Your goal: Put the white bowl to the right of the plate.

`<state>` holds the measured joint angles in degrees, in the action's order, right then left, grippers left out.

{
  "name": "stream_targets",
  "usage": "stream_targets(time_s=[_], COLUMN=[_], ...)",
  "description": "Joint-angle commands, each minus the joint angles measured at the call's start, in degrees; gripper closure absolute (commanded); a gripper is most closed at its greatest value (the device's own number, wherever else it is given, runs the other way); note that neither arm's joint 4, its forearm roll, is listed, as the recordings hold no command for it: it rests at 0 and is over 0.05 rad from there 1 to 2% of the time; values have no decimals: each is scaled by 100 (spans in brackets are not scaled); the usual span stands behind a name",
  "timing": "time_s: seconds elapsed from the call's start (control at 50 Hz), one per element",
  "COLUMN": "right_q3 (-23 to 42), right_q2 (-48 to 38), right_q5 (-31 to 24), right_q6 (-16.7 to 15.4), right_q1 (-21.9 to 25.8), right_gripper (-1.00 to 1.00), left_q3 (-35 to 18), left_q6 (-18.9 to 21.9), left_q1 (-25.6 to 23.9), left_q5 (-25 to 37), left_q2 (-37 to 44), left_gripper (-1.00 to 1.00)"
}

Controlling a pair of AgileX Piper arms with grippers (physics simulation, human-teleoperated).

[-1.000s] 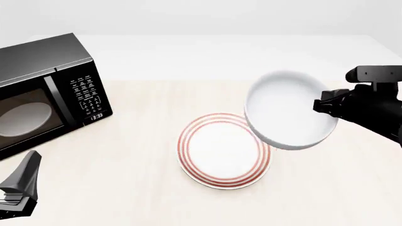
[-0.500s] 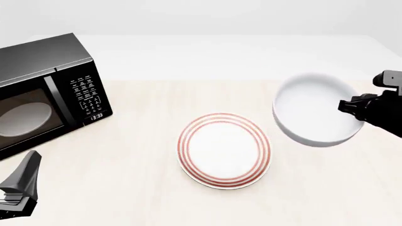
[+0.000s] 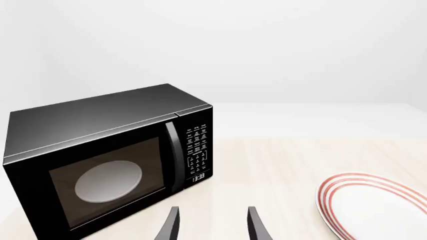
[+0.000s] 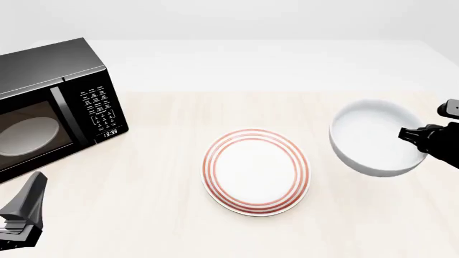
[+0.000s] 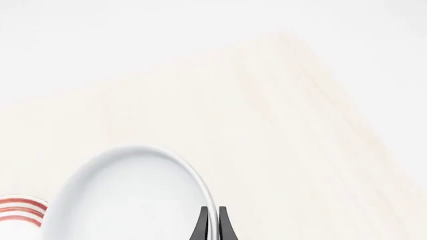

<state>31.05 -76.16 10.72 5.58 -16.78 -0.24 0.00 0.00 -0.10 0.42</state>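
Note:
The plain white bowl (image 4: 374, 138) is at the right of the front view, held by its right rim a little above the table and slightly tilted. My right gripper (image 4: 409, 134) is shut on that rim; the right wrist view shows its fingers (image 5: 213, 223) pinching the bowl's rim (image 5: 200, 185). The red-ringed plate (image 4: 256, 171) lies flat in the middle of the table, to the left of the bowl, with a gap between them; its edge shows in the right wrist view (image 5: 20, 207) and in the left wrist view (image 3: 373, 205). My left gripper (image 3: 212, 225) is open and empty at the near left.
A black microwave (image 4: 54, 102) stands at the far left with a pale oval turntable disc (image 4: 25, 134) behind its door; it also fills the left half of the left wrist view (image 3: 113, 160). The left arm (image 4: 21, 215) rests at the table's near left corner. The light wooden table (image 4: 179, 226) stretches across.
My right gripper has carried the bowl to the right and lower, from overlapping the plate's upper right edge to a spot apart from it. The left arm has not moved.

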Motion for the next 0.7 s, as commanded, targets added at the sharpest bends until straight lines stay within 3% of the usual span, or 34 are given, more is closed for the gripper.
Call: stream_targets(time_s=[0.02,0.7], right_q3=[-161,-460], right_q2=[-309,-1532], right_q5=[364,1422], right_q6=[78,177], right_q1=[-274,-531], right_gripper=[100,100], left_q3=[0,0], left_q6=[0,0], left_q1=[0,0], left_q5=[0,0], left_q2=[0,0], left_gripper=[-100,-100])
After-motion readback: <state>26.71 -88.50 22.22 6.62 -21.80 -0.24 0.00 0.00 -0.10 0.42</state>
